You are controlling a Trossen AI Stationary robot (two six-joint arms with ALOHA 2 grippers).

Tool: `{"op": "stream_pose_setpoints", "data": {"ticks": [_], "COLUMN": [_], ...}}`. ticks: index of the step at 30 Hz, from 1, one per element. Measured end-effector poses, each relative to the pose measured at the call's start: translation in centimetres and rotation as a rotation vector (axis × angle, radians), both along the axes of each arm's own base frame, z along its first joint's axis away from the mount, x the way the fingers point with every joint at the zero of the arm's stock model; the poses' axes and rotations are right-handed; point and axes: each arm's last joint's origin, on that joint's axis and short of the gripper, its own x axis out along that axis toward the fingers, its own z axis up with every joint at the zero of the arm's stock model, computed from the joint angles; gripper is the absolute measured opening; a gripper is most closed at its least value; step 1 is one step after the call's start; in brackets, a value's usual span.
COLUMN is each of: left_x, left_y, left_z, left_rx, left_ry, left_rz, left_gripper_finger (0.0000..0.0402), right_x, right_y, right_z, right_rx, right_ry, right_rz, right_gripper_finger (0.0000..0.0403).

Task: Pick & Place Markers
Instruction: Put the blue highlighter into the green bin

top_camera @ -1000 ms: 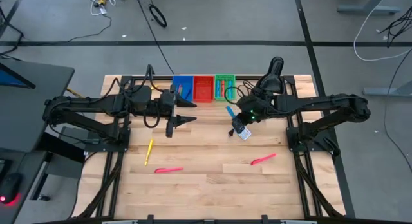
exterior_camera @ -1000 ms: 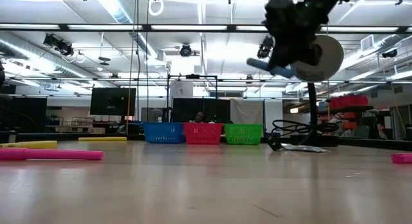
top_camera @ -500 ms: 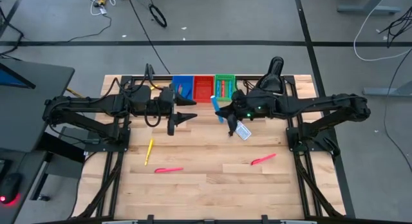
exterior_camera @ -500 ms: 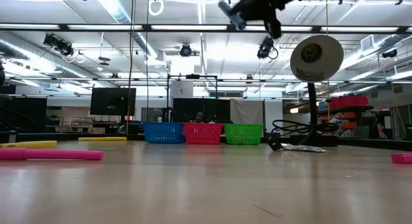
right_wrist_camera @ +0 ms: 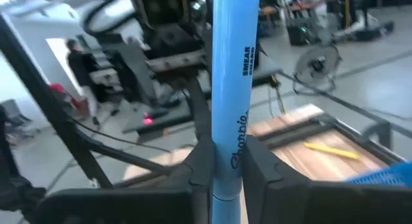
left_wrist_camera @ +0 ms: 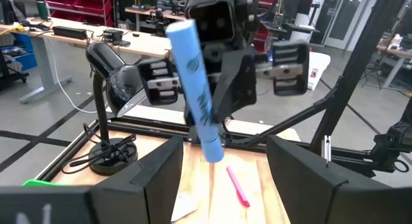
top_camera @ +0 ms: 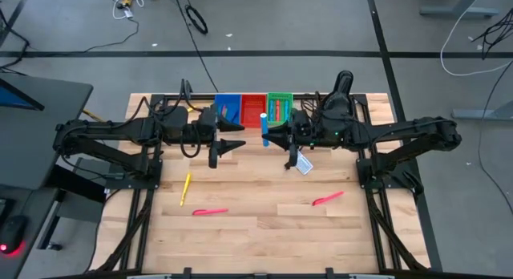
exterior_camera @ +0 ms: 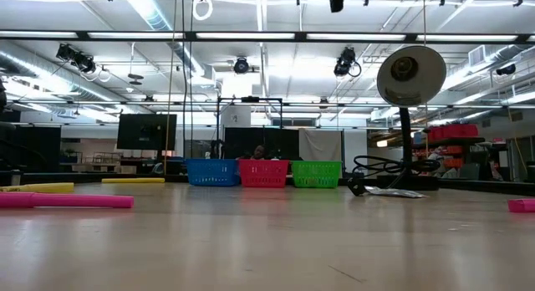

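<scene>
The right claw [top_camera: 271, 135] pinches a blue marker [top_camera: 264, 127] by its lower end, its two dark fingers [right_wrist_camera: 199, 166] pressed against the barrel; in the right wrist view the marker [right_wrist_camera: 233, 89] stands straight up out of the grip. In the high view it hangs above the counter [top_camera: 264, 223] just in front of the red bin [top_camera: 253, 109], which sits between the blue bin [top_camera: 228, 107] and the green bin [top_camera: 280, 107] at the counter's far edge.

The left claw [top_camera: 237, 146] waits with its fingers spread, in front of the blue bin and a little to the left of the red one, facing the right claw. Its wrist view shows the blue marker [left_wrist_camera: 196, 89] tilted in the other arm's grip.

Well in front of the red bin lie a yellow marker [top_camera: 187, 187], a pink marker [top_camera: 210, 212] and a second pink marker [top_camera: 328, 198]. A small white card [top_camera: 303, 164] lies just beside the right arm.
</scene>
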Motion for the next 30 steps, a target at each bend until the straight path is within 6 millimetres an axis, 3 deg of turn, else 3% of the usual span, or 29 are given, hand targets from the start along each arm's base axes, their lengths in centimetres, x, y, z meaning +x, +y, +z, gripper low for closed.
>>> {"op": "stream_pose_setpoints", "data": {"ticks": [9, 16, 23, 30], "left_x": [0.0, 0.0, 0.0, 0.0], "left_y": [0.1, 0.1, 0.1, 0.0], "left_z": [0.7, 1.3, 1.5, 1.4], "left_rx": [-0.021, -0.019, -0.019, -0.018], "left_ry": [-0.076, -0.136, -0.153, -0.151], "left_rz": [0.023, 0.022, 0.021, 0.010], "left_gripper_finger": [0.0232, 0.0232, 0.0232, 0.0232], "right_x": [0.6, 2.9, 5.5, 6.0], "right_y": [0.6, 0.7, 1.0, 1.4], "right_z": [1.8, 3.6, 3.5, 3.6], "right_rx": [-0.062, -0.125, -0.139, -0.138], "right_ry": [-0.046, 0.025, 0.059, 0.047], "right_rz": [0.038, 0.043, 0.078, 0.090], "right_gripper_finger": [0.0037, 0.0037, 0.0037, 0.0037]}}
